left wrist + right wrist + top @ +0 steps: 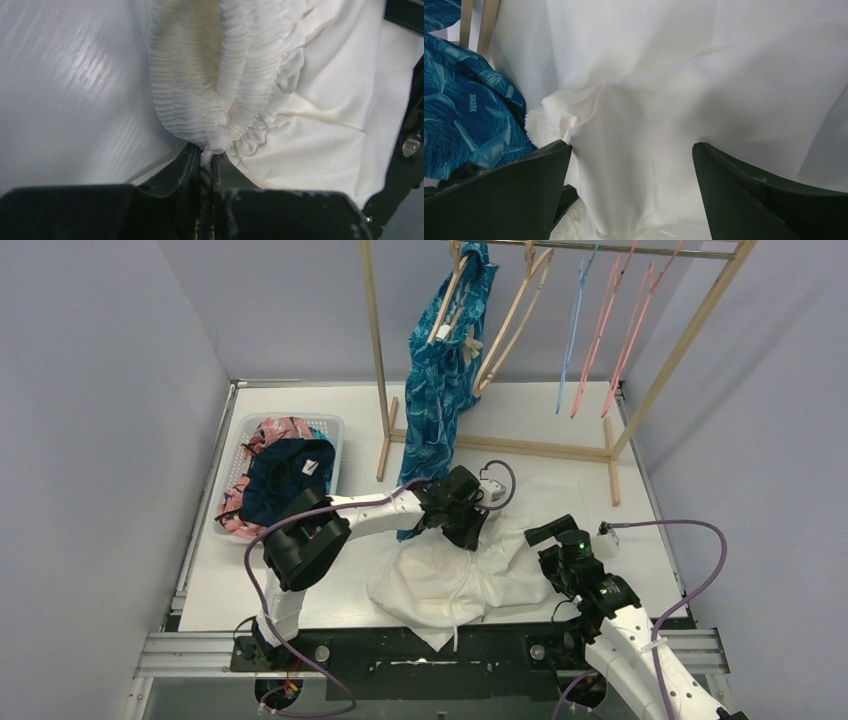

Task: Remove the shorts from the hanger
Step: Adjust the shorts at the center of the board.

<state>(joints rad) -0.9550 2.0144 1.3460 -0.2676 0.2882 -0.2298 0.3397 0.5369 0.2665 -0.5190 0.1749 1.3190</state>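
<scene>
Now, left gripper [206, 156]: pinching white drawstring shorts [450, 580] at waistband, centre frame.
Right gripper [631, 150]: jaws apart, over same fabric.

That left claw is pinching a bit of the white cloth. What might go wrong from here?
1. The left gripper holds only a thin pinch of gathered waistband on the white shorts, so the cloth might slip out when lifted.
2. The blue shorts hang right beside that gripper; a sweep could catch them and tug the rack.
3. The right gripper stands open over the same cloth and might snag it.
</scene>
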